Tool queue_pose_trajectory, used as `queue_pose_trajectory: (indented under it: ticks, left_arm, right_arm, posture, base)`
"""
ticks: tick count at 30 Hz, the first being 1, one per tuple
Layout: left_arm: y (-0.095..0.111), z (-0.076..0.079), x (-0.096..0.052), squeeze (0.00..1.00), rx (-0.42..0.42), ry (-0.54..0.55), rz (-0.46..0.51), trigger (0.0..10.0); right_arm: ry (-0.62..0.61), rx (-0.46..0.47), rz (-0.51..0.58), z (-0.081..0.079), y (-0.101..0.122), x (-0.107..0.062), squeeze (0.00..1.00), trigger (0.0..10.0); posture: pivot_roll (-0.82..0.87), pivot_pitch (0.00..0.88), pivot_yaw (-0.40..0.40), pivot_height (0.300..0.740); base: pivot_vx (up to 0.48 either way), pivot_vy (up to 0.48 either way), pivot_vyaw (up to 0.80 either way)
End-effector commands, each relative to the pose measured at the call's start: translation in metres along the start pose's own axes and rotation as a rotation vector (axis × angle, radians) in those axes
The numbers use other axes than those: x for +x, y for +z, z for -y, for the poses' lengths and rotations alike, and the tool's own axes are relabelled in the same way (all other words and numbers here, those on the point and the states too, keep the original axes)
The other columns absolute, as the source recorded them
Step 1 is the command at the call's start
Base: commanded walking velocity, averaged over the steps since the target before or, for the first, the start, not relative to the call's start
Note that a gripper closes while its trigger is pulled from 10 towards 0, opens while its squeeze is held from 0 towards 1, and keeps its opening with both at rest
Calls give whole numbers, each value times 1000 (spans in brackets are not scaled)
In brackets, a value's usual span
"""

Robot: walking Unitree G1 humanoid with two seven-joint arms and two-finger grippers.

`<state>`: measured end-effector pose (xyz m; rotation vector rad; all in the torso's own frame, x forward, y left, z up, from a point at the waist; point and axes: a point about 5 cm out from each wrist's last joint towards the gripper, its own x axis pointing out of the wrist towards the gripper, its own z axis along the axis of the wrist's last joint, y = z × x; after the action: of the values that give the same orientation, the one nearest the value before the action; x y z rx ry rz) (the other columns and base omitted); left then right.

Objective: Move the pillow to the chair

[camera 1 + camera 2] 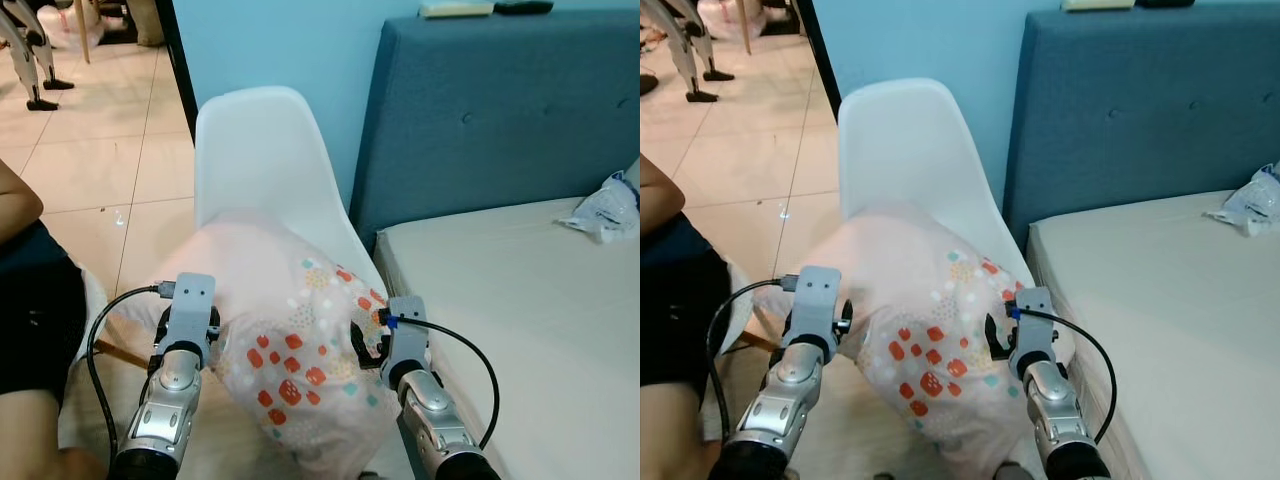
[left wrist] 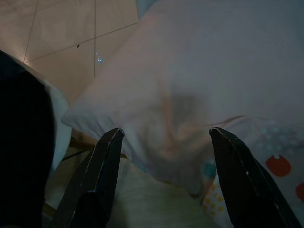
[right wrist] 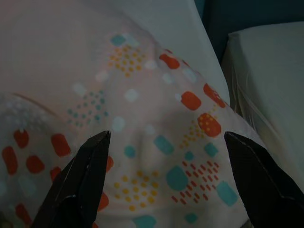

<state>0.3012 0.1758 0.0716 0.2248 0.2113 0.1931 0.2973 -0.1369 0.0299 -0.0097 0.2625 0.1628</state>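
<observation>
Two grippers flank our pink patterned pillow (image 1: 290, 340), which lies on the white chair (image 1: 262, 150) beside the bed (image 1: 530, 290). Our left gripper (image 2: 164, 137) and right gripper (image 3: 166, 142) both stand spread wide, holding nothing.

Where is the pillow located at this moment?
In the left eye view, the pillow lies on the white chair, left of the bed, with the left end effector and right end effector beside it.
</observation>
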Motion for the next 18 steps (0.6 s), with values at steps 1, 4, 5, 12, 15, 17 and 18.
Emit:
queue_pose_trajectory:
  ticks: [1, 4, 5, 12, 15, 17, 18]
  left_arm:
    - [-5, 0, -4, 0, -3, 21, -20, 10000]
    - [-5, 1, -4, 0, -9, 30, -23, 10000]
    - [-5, 1, -4, 0, -9, 35, -22, 10000]
    - [-4, -2, -2, 0, -28, 64, -22, 10000]
    - [-3, -2, -1, 0, -28, 67, -21, 10000]
    - [-3, -3, -1, 0, -27, 68, -21, 10000]
    - [-4, -2, -1, 0, -19, 63, -26, 10000]
  right_arm:
    - [11, -6, -17, -2, -2, -1, 0, 10000]
    - [16, -19, -11, 0, 3, 1, 0, 10000]
    - [18, -25, -3, 0, 7, 3, 0, 10000]
    - [39, -77, 48, 4, 34, 19, 0, 10000]
    - [41, -80, 45, 4, 34, 19, 0, 10000]
    - [42, -80, 41, 4, 33, 19, 0, 10000]
    - [45, -61, 26, 3, 29, 19, 0, 10000]
  posture:
    - [-37, 234, -20, 740]
    - [-41, 227, -32, 740]
    - [-42, 225, -35, 740]
    - [-52, 182, -73, 740]
    - [-49, 176, -77, 740]
    - [-47, 174, -78, 740]
    - [-39, 161, -78, 740]
  base:
    - [0, 0, 0]
    - [0, 0, 0]
    - [0, 0, 0]
    - [0, 0, 0]
    - [0, 0, 0]
    - [0, 0, 0]
    - [0, 0, 0]
